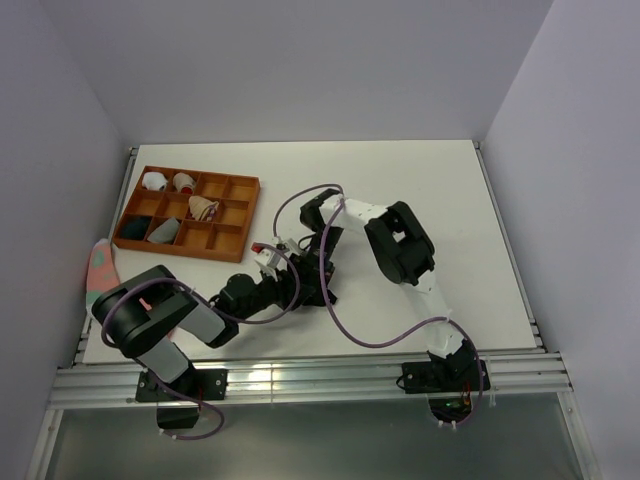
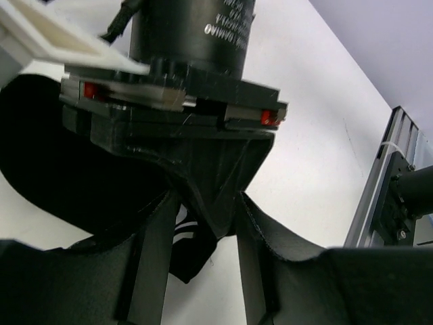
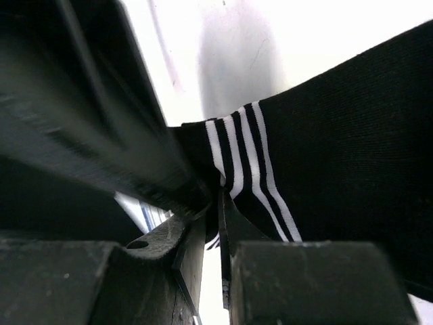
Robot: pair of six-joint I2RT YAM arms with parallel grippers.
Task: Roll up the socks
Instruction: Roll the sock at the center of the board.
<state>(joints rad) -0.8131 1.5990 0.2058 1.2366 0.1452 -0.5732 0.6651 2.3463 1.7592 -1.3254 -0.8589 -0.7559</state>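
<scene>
A white table (image 1: 400,190) sits in a corner of pale lilac walls (image 1: 300,60), with an aluminium rail (image 1: 330,380) along its near edge. Two black-and-white robot arms reach in from that edge and meet near the middle of the table.

At the far left stands an orange wooden tray (image 1: 247,182) divided into compartments. Several hold small rolled bundles, among them a tan and maroon rolled sock (image 1: 204,208). A pink sock (image 1: 100,265) lies at the table's left edge. Only the overhead view shows these.

The black sock (image 3: 338,156) is at the centre, held by the right gripper. In the overhead view it is hard to tell apart from the dark arms. Both wrist cameras show its white-striped cuff.

The right gripper (image 3: 216,203) has its jaws nearly together, pinching that cuff. The left gripper (image 2: 203,223) has its jaws well apart, with black sock fabric beyond both fingers (image 2: 152,271) and the right gripper's tip pointing down between them.
</scene>
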